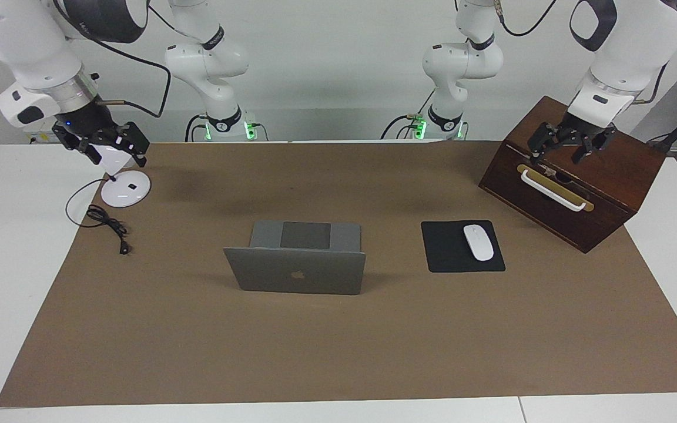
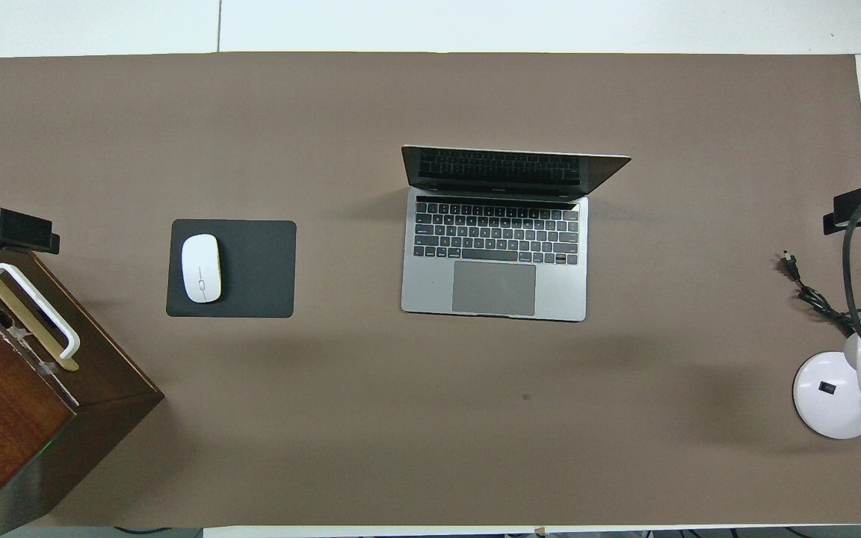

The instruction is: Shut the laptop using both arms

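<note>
Both grippers' jaws stand apart, holding nothing. In the facing view the right gripper [image 1: 106,145] hangs at upper left over the desk lamp [image 1: 125,189], the left gripper [image 1: 570,143] at upper right over the wooden box [image 1: 615,194]. The laptop [image 1: 295,271] stands open at frame centre, well apart from both. Its lid looks thin, stiff and slippery, the hinge probably light: better pressed at the top edge's two corners than pinched
</note>
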